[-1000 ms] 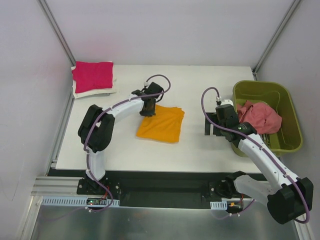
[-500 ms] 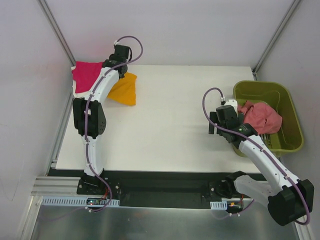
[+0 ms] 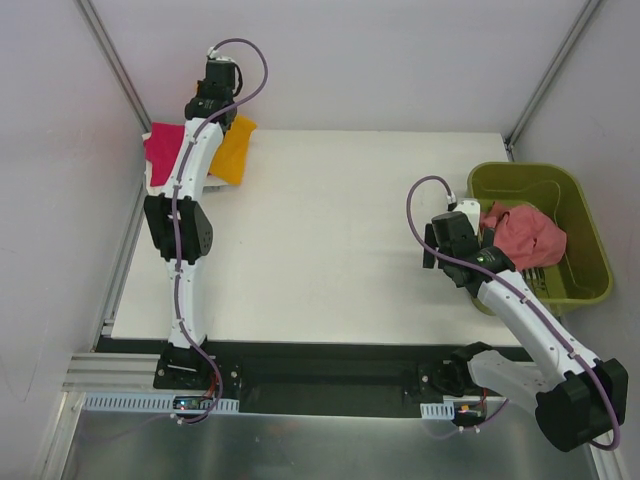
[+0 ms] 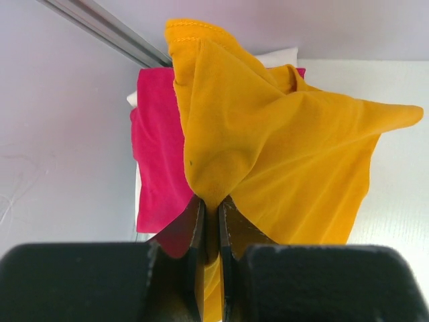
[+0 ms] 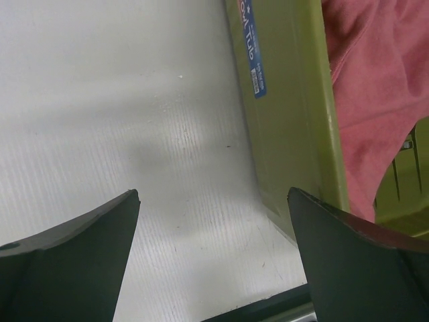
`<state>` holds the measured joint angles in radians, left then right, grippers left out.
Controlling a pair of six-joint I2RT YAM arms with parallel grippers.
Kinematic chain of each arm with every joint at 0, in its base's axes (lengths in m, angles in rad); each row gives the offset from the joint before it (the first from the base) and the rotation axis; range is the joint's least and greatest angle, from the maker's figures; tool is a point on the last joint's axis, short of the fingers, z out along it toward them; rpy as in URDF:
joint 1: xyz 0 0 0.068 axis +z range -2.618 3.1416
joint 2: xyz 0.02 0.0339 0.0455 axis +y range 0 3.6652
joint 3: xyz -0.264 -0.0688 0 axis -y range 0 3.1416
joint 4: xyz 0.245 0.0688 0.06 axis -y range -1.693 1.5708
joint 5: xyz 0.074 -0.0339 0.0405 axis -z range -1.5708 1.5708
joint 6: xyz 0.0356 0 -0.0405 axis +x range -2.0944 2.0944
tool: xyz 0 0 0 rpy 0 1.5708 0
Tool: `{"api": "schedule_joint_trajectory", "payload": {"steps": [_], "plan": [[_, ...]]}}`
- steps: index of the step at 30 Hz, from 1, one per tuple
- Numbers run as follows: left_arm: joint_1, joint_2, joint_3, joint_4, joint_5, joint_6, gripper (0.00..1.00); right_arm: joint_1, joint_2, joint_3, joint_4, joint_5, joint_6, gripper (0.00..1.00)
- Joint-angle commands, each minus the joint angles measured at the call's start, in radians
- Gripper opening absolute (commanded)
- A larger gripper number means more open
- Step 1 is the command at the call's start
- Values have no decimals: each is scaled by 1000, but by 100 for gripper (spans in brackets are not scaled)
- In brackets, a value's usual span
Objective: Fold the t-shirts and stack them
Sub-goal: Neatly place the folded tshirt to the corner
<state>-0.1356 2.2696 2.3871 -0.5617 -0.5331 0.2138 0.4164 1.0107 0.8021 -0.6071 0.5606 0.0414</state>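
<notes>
My left gripper [image 3: 222, 108] is shut on an orange t-shirt [image 3: 230, 150] and holds it in the air at the table's far left corner. In the left wrist view the orange t-shirt [image 4: 268, 147] hangs from my shut gripper [image 4: 210, 213] over a folded magenta t-shirt [image 4: 157, 161] that lies on a white one. That magenta t-shirt [image 3: 162, 148] shows partly behind the arm in the top view. My right gripper [image 5: 213, 194] is open and empty above the table, beside the green bin [image 5: 288, 100]. A pink t-shirt [image 3: 525, 235] lies crumpled in the bin.
The green bin [image 3: 582, 285] stands at the table's right edge. Walls with metal rails [image 3: 112, 60] close in the back left and back right corners. The white table top [image 3: 330, 250] lies between the two arms.
My left gripper has lifted the orange t-shirt from the table's middle and carried it to the far left, over the magenta stack. My right gripper has moved slightly right, toward the bin.
</notes>
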Motion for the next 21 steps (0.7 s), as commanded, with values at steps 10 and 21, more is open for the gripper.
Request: {"api": "schedule_joint_trajectory", "payload": {"steps": [10,21], "plan": [[30,-142,58,66,-18,7,0,-5,8,-6,-5,58,34,97],[76,-140,20,95,-11,-1,0,-5,28,11,-11,42,37,97]]}}
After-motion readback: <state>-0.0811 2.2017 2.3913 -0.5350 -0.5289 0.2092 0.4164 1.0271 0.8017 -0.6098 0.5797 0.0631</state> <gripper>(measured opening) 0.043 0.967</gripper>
